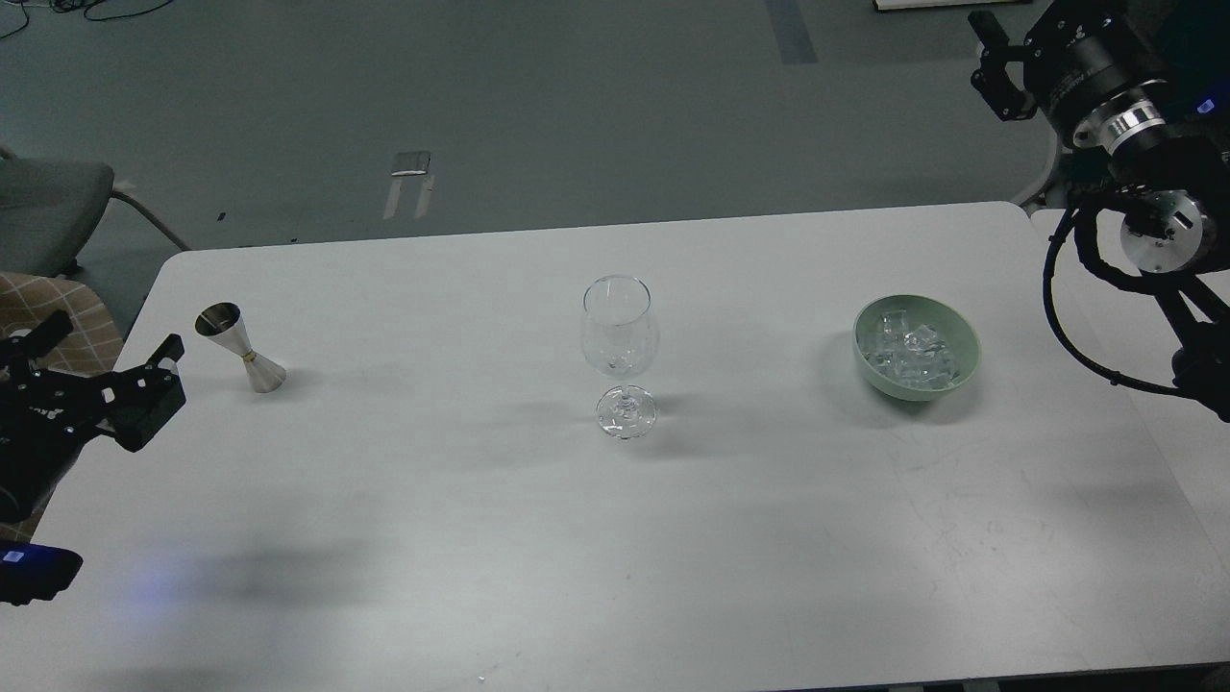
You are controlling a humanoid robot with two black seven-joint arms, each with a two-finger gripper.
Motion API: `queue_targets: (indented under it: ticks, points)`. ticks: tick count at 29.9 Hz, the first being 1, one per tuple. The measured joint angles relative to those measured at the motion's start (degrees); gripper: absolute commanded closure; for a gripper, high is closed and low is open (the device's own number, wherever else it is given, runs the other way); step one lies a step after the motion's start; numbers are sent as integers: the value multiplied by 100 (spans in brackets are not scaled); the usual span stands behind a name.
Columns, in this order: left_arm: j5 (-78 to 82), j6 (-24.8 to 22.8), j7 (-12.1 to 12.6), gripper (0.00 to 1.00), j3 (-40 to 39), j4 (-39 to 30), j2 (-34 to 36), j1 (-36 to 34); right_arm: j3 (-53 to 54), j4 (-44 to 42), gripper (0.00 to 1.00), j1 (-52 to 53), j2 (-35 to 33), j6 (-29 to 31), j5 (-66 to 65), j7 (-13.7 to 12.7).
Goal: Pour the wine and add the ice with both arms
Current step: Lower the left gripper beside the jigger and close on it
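Note:
An empty-looking wine glass [620, 327] stands upright at the middle of the white table [615, 538]. A steel jigger [240, 348] stands at the far left; no wine shows in it or in the glass from here. A green bowl [966, 358] at the right holds the heap of clear ice cubes [908, 351]. My left gripper [108, 344] is open and empty, low at the table's left edge, left of and just nearer than the jigger. My right gripper [990, 53] is dark, high beyond the table's far right corner, well above and behind the bowl.
A grey chair [53, 207] stands off the table's far left corner. A second white table [1057, 231] abuts on the right. The right arm's cable loop [1067, 317] hangs over the right edge near the bowl.

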Motion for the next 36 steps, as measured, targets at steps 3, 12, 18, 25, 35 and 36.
queue_targets:
  ticks: [3, 12, 18, 25, 35, 36]
  points:
    - [363, 16, -2, 2, -8, 1, -339, 12, 0, -8, 0, -2, 32, -31, -24, 0]
    - [1114, 49, -8, 1, 210, 530, -1197, -464, -5, -49, 0, -2, 23, -69, -36, -4]
    - [1348, 29, -19, 1, 315, 1174, -1479, -941, -30, -97, 0, -9, 9, -72, -33, -4]
    - [1629, -90, -26, 1, 291, 2249, -1584, -1720, -76, -138, 0, 21, 30, -79, -37, -2]
    - [1871, -428, -46, 1, 321, 3072, -1732, -2254, -84, -139, 0, 26, -20, -86, -34, -1]
    - [1907, -434, -63, 1, 321, 3179, -1751, -2322, -83, -139, 0, 26, -20, -89, -34, -1]
